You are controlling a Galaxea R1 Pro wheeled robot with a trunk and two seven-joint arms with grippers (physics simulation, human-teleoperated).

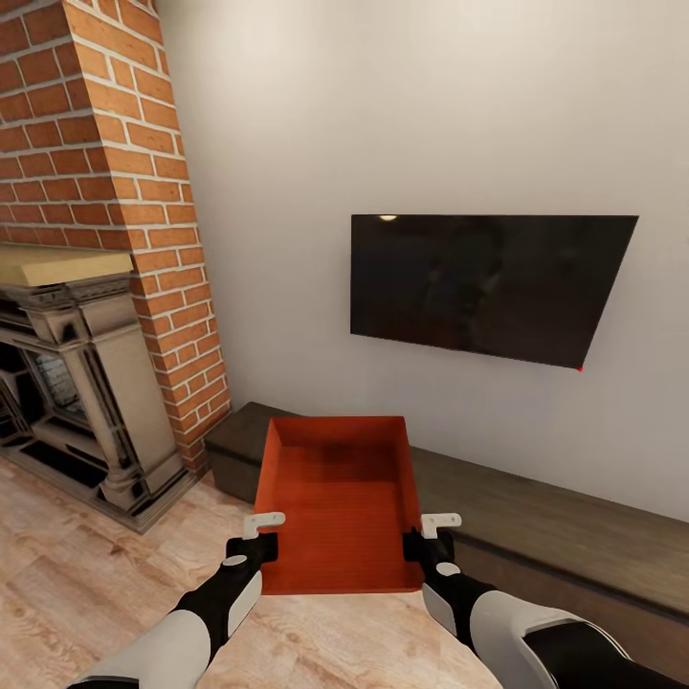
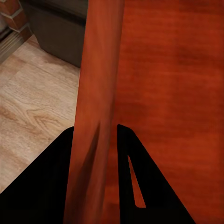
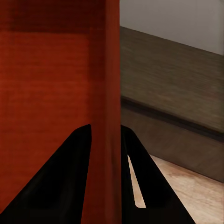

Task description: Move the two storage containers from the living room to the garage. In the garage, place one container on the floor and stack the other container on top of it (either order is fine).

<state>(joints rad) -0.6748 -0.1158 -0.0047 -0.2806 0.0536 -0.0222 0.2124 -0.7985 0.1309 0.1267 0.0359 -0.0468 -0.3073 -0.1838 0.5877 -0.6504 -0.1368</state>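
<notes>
- In the lower left of the head view, the left gripper (image 1: 251, 547) sits at the near left corner of a red-orange storage container (image 1: 340, 502). In the left wrist view its two dark fingers (image 2: 135, 186) straddle the container's side wall (image 2: 95, 112), closed onto it with one finger inside the box and one outside.
- In the lower right of the head view, the right gripper (image 1: 428, 545) is at the near right corner of the same container. In the right wrist view its fingers (image 3: 70, 177) are pressed to either face of the right wall (image 3: 111, 93), gripping it.
- The container is held between the two grippers at lower centre of the head view, open side up, its inside bare; its far end overlaps a low dark wooden bench (image 1: 536, 517).
- Light wood-plank floor (image 1: 86, 574) spreads below and to the left of the box.
- The bench runs along the base of the cream wall (image 1: 383, 115), from centre to the lower right.
- At the left edge stands a red-brick fireplace (image 1: 124, 191) with a stone surround (image 1: 105, 383).
- A black TV (image 1: 483, 285) is mounted on the wall, centre right, above the bench.
</notes>
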